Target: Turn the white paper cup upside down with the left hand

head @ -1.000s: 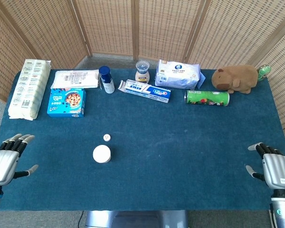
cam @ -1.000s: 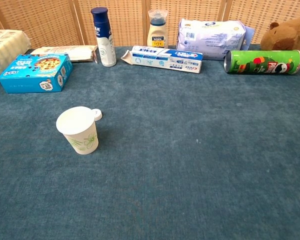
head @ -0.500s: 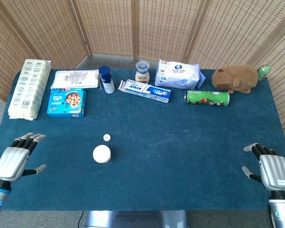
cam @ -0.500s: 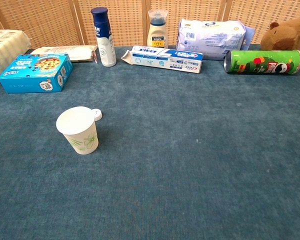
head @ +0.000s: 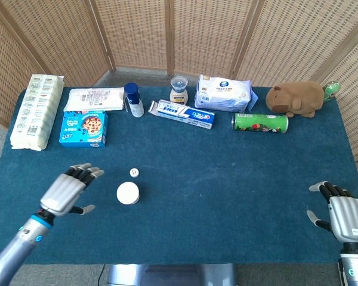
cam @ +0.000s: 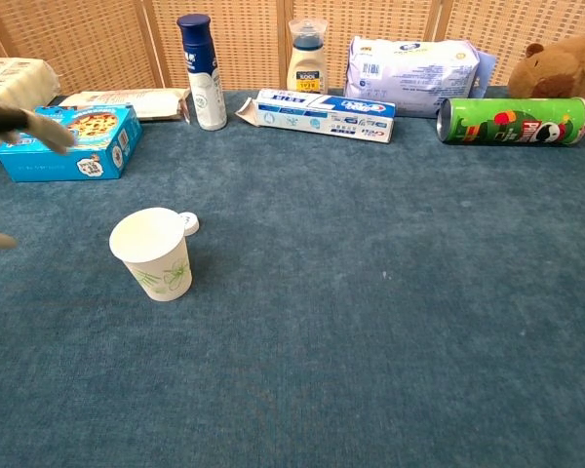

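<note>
The white paper cup (head: 128,193) (cam: 155,253) stands upright, mouth up, on the blue table cloth, with a green leaf print on its side. My left hand (head: 68,188) hovers a short way to its left, fingers apart and holding nothing; only blurred fingertips (cam: 41,131) show at the left edge of the chest view. My right hand (head: 346,216) hovers open near the table's front right corner, far from the cup.
A small white cap (head: 133,172) lies just behind the cup. Along the back stand a blue biscuit box (head: 83,128), a blue-capped bottle (head: 132,99), a toothpaste box (head: 184,113), a small jar (head: 179,89), a wipes pack (head: 224,93), a green can (head: 260,123) and a plush toy (head: 297,98).
My left hand has moved right and inward from the table's front left corner toward the cup, now entering the chest view. The cup and right hand have stayed put.
</note>
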`<move>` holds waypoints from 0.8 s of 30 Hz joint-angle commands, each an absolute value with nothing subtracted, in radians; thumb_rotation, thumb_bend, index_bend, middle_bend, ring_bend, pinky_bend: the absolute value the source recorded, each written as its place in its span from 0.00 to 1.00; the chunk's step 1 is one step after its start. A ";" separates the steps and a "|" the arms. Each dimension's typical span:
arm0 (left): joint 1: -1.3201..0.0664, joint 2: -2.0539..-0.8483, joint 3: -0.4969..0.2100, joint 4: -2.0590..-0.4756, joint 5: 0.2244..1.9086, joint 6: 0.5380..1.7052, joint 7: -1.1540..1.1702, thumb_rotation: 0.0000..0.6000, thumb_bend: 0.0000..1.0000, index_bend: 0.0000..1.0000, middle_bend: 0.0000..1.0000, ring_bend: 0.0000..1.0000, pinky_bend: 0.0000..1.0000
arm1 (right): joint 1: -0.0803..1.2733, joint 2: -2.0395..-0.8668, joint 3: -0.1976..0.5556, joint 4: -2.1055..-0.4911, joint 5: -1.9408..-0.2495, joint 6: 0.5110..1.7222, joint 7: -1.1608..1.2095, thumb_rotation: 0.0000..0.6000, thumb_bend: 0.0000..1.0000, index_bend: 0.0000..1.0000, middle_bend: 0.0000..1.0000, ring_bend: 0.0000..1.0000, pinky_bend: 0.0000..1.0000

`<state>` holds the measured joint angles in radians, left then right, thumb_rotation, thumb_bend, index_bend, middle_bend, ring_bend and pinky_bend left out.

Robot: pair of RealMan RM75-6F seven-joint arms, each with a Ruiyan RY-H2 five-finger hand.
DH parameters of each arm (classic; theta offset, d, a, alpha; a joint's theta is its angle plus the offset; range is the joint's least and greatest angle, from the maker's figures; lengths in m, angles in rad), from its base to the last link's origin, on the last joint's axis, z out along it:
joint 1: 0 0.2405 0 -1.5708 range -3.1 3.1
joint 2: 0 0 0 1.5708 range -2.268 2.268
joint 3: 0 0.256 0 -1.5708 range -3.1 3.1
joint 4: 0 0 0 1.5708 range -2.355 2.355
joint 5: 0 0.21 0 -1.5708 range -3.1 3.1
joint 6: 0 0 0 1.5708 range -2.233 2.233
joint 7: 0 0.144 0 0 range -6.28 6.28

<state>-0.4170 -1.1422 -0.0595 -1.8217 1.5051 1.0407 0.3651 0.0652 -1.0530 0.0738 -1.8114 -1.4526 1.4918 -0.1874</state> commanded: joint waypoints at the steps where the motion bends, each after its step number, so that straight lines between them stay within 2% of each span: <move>1: -0.485 -1.215 -0.085 -1.831 1.433 0.967 0.460 0.63 0.18 0.13 0.20 0.12 0.19 | 0.063 -1.052 0.072 -1.811 -1.459 1.496 -0.182 1.00 0.25 0.35 0.34 0.39 0.42; 12: -0.592 -1.350 -0.100 -1.834 1.263 0.895 0.638 0.63 0.19 0.13 0.17 0.07 0.19 | 0.049 -1.060 0.075 -1.786 -1.481 1.531 -0.154 1.00 0.25 0.35 0.35 0.40 0.42; 20: -0.621 -1.365 -0.087 -1.832 1.184 0.911 0.702 0.62 0.21 0.15 0.17 0.04 0.19 | 0.034 -1.058 0.076 -1.773 -1.483 1.552 -0.134 1.00 0.25 0.35 0.35 0.40 0.42; 24: -0.632 -1.364 -0.075 -1.841 1.150 0.922 0.728 0.63 0.24 0.17 0.13 0.00 0.16 | 0.033 -1.060 0.077 -1.773 -1.484 1.553 -0.127 1.00 0.25 0.35 0.35 0.40 0.42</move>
